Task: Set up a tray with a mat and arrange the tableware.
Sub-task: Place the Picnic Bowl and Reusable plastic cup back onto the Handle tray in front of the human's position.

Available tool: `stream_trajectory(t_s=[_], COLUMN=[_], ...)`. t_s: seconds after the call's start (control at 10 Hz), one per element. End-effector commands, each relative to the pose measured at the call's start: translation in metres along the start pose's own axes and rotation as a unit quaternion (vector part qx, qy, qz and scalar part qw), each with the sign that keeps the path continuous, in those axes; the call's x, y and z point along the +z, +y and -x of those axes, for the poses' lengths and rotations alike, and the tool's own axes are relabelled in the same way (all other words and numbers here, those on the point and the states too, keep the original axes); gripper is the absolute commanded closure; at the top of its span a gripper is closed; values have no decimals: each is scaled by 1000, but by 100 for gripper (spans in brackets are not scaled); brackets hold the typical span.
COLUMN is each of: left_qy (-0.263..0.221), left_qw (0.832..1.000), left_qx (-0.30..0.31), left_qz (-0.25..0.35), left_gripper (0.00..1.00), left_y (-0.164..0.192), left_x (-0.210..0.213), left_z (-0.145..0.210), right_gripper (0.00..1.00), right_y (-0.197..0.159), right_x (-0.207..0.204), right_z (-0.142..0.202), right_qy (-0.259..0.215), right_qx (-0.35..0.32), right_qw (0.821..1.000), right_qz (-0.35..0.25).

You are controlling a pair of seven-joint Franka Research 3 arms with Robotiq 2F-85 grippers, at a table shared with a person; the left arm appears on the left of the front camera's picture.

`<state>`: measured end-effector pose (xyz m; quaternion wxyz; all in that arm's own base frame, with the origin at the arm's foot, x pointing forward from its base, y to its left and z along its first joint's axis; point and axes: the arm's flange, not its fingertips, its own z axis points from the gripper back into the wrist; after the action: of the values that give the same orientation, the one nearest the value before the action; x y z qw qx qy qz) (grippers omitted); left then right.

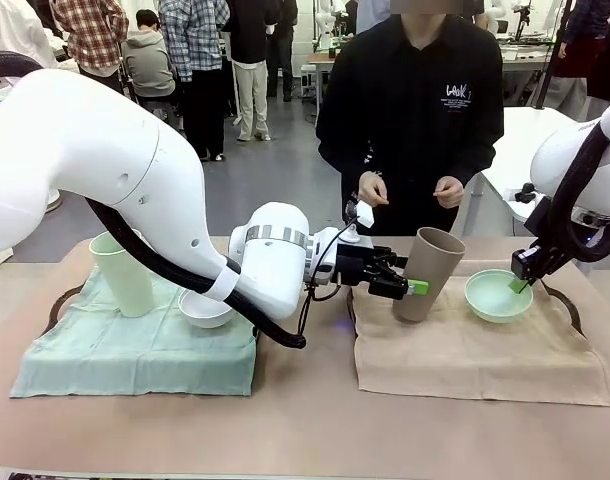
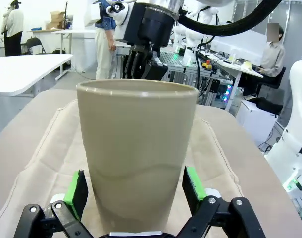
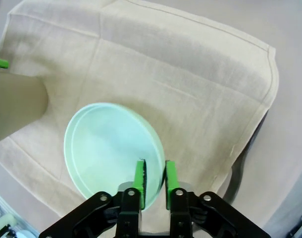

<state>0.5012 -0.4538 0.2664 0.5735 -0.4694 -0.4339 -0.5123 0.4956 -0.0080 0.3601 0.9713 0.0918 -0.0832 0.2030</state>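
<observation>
1. Farthest left in the front view, the pale green cup and the white bowl sit on the green mat, well apart from either gripper and looking already placed.

2. Across the middle, the left gripper brackets the tan-brown cup, which leans on the tan mat. In its wrist view the green pads stand just off the cup's walls with a sliver of gap each side – jaws spread, nothing clamped. The risk, as I judge it: the cup is tilted in the front view, so a careless withdrawal could brush it and tip it toward the mint green bowl.

3. Farther right, the right gripper sits at that bowl's rim. Its wrist view shows the near rim of the bowl between narrowly parted pads; whether they still pinch it I cannot tell. Lifting while caught would drag or flip the bowl.

4. The front view alone gives the cup's lean; the left wrist view makes it look upright but reveals the pad gaps. The right wrist view alone shows the rim between the pads.

5. Beyond the table, a person stands with both hands raised, touching nothing.
</observation>
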Motion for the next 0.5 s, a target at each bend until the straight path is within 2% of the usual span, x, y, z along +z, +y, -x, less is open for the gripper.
stream_trajectory(t_s=[0.0,0.4], left_qy=[10,27], left_qw=[1000,1000], left_qx=[-13,-9], left_qz=[-7,-11], left_gripper=[0,0], left_y=[-4,-10], left_x=[6,21], left_z=[-1,0], right_gripper=[0,0], right_y=[-10,-15], right_x=[0,3], right_z=[-1,1], right_qy=[-10,-6], right_qx=[-1,-12], right_qw=[1000,1000], right_qz=[-15,-16])
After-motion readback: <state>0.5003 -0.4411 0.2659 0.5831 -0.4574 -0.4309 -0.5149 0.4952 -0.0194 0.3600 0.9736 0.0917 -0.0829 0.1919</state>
